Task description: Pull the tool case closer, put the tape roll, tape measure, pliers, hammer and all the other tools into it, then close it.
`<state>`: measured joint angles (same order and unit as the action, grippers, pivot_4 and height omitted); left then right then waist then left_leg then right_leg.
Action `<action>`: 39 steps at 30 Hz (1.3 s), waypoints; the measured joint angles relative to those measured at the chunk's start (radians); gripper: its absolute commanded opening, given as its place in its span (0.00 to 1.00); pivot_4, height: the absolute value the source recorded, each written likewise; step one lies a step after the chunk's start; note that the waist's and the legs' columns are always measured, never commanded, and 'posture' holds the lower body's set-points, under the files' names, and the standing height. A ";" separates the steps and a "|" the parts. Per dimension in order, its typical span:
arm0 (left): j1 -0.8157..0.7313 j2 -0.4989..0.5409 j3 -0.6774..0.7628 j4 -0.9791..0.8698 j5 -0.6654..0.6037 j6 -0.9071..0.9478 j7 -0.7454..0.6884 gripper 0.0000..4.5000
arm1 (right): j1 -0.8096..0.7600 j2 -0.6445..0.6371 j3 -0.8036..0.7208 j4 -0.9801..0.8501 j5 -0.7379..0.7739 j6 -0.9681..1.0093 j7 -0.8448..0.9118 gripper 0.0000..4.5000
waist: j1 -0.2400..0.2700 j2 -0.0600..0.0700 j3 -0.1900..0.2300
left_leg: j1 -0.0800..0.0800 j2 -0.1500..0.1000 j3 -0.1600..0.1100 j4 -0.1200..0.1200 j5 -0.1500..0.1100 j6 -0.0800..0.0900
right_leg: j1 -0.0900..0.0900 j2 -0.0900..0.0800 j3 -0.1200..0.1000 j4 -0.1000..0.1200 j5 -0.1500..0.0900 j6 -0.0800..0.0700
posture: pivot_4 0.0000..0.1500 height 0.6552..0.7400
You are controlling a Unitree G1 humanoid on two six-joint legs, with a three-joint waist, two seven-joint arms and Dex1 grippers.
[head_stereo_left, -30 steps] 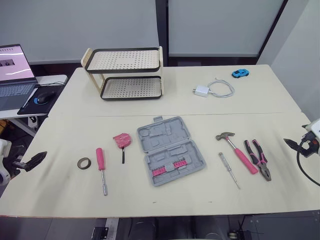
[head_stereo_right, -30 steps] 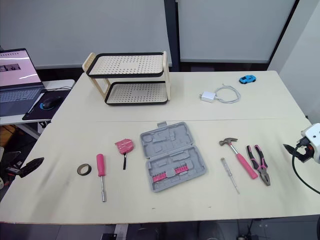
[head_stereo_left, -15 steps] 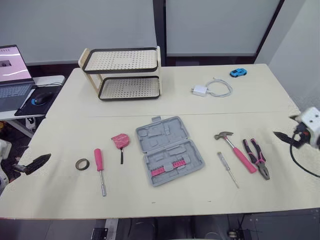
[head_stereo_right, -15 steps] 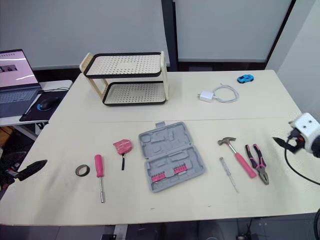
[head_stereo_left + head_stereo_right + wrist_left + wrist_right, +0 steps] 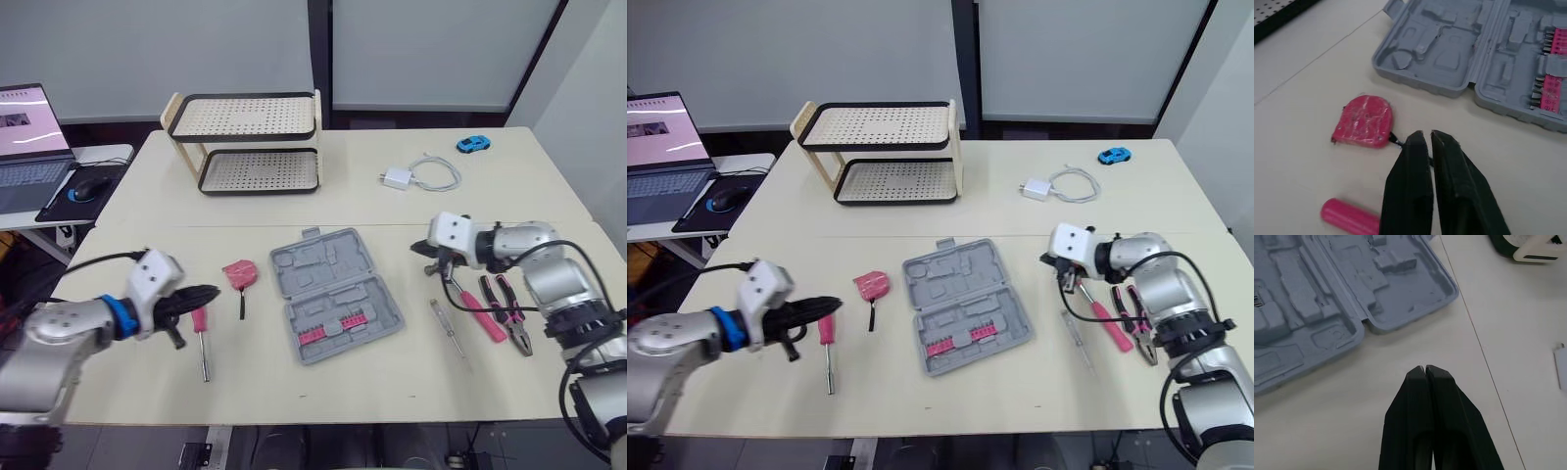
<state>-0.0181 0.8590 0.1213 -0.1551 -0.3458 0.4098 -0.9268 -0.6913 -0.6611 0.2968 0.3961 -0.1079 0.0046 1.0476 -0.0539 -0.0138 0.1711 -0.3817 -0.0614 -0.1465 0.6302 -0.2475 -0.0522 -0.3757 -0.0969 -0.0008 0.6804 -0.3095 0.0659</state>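
Note:
The grey tool case lies open at the table's middle, with pink bit strips in its near half. Left of it are a pink tape measure and a pink-handled screwdriver. My left gripper is shut and empty, its tip over the screwdriver's handle and just short of the tape measure. Right of the case lie a pink-handled hammer, pliers and a thin screwdriver. My right gripper is shut and empty beside the hammer's head, pointing at the case.
A two-tier perforated shelf stands at the back left. A white charger with its cable and a blue toy car lie at the back right. A laptop and a mouse sit on a side table to the left.
Both arms have swung in from the table's sides towards the case. Both grippers have gone from open to shut. The tools and the case have not moved.

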 measured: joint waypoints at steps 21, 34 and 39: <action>-0.157 -0.190 -0.254 0.179 0.213 -0.005 0.097 0.00 | -0.171 0.192 0.097 0.462 -0.186 -0.196 -0.079 0.00 | -0.004 0.000 0.000 | 0.001 0.002 0.007 0.000 0.001 -0.002 | -0.005 0.006 0.008 0.002 0.002 -0.003 | 1.00 1.00; -0.234 -0.267 -0.293 0.265 0.260 -0.008 0.107 0.00 | -0.197 0.287 0.115 0.552 -0.205 -0.215 -0.099 0.00 | -0.004 0.000 0.000 | 0.000 0.002 0.010 0.000 0.001 -0.002 | -0.007 0.006 0.010 0.002 0.003 -0.002 | 1.00 1.00; -0.258 -0.274 -0.311 0.273 0.279 -0.003 0.088 0.00 | -0.196 0.291 0.119 0.545 -0.207 -0.211 -0.088 0.00 | -0.004 0.000 0.000 | 0.001 0.002 0.010 0.000 0.001 -0.002 | -0.007 0.007 0.011 0.002 0.003 -0.002 | 1.00 1.00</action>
<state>-0.2764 0.5847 -0.1893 0.1181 -0.0670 0.4064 -0.8383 -0.8875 -0.3702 0.4153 0.9414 -0.3151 -0.2062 0.9599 -0.0580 -0.0138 0.1707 -0.3811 -0.0594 -0.1367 0.6302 -0.2466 -0.0540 -0.3828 -0.0904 0.0102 0.6827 -0.3063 0.0637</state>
